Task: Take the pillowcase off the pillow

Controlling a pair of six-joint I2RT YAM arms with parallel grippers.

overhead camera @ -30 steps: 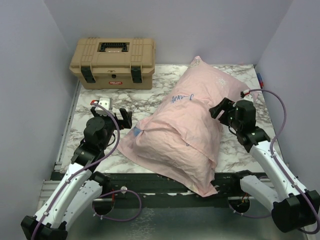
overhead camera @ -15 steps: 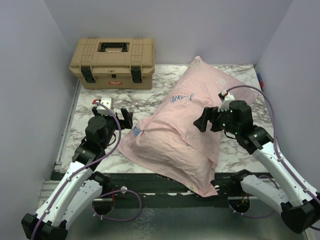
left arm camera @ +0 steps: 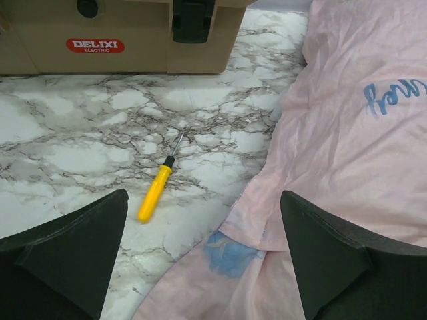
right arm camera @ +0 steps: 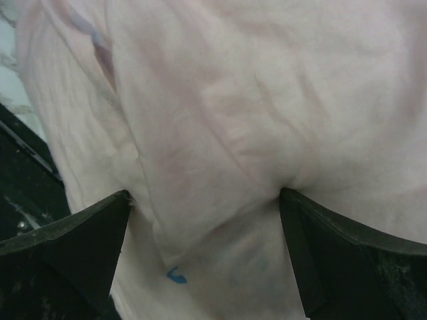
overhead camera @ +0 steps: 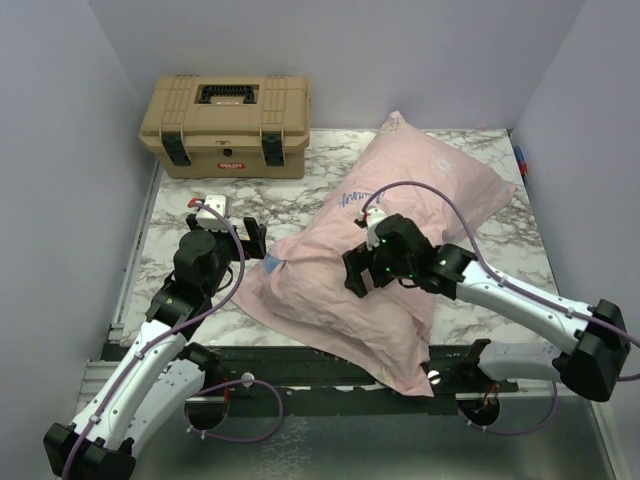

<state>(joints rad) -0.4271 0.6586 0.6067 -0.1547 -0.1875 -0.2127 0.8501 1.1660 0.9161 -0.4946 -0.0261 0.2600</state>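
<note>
The pale pink pillowcase point(overhead camera: 420, 190) lies diagonally across the marble table, plump and wrinkled, with blue script on top. It fully covers the pillow, which is hidden inside. My right gripper point(overhead camera: 358, 272) is on the near middle of the case, open. In the right wrist view its fingertips point(right arm camera: 100, 220) press into the pink fabric point(right arm camera: 220, 120), with a bulge between them point(right arm camera: 203, 193). My left gripper point(overhead camera: 250, 236) hovers open at the case's left edge. The left wrist view shows the hem point(left arm camera: 347, 147) and a blue patch point(left arm camera: 230, 253) between its fingers point(left arm camera: 203, 195).
A tan toolbox point(overhead camera: 228, 125) stands at the back left. A yellow screwdriver point(left arm camera: 157, 190) lies on the marble between the toolbox and the case. The case's near corner point(overhead camera: 410, 375) hangs over the table's front edge. Walls close in on the left, back and right.
My right arm has swung left from the pillow's right side onto its middle, and its jaws have spread wider. The left gripper has barely moved.
</note>
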